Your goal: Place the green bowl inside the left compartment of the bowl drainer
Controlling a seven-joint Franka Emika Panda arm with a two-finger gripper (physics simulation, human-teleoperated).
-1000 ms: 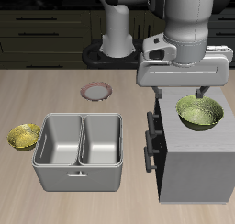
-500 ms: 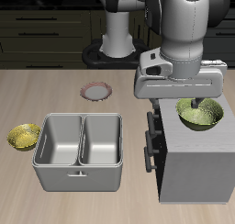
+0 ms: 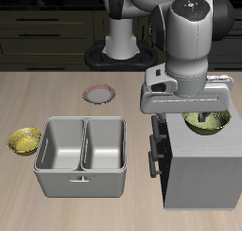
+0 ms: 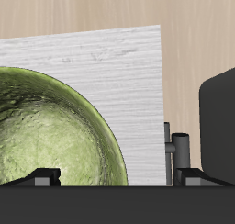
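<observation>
The green bowl [image 3: 212,123] [image 4: 46,136] sits upright on top of the taller grey box [image 3: 198,164]. My gripper [image 3: 189,112] [image 4: 119,177] hangs low right over it and hides part of the bowl in the exterior view. It is open. In the wrist view the jaws stand wide apart, one fingertip [image 4: 41,175] over the bowl's inside and the other outside its rim. The bowl drainer [image 3: 85,122] stands on the table beside the box, and both of its wells hold nothing.
A small yellow bowl [image 3: 24,140] lies beside the drainer on the side away from the box. A pink-rimmed plate [image 3: 98,94] lies farther back. The grey box has dark handles [image 3: 154,150] [image 4: 179,147] on the side that faces the drainer.
The gripper has come down toward the green bowl and now covers more of it. The bowl, the drainer and the other items have stayed put.
</observation>
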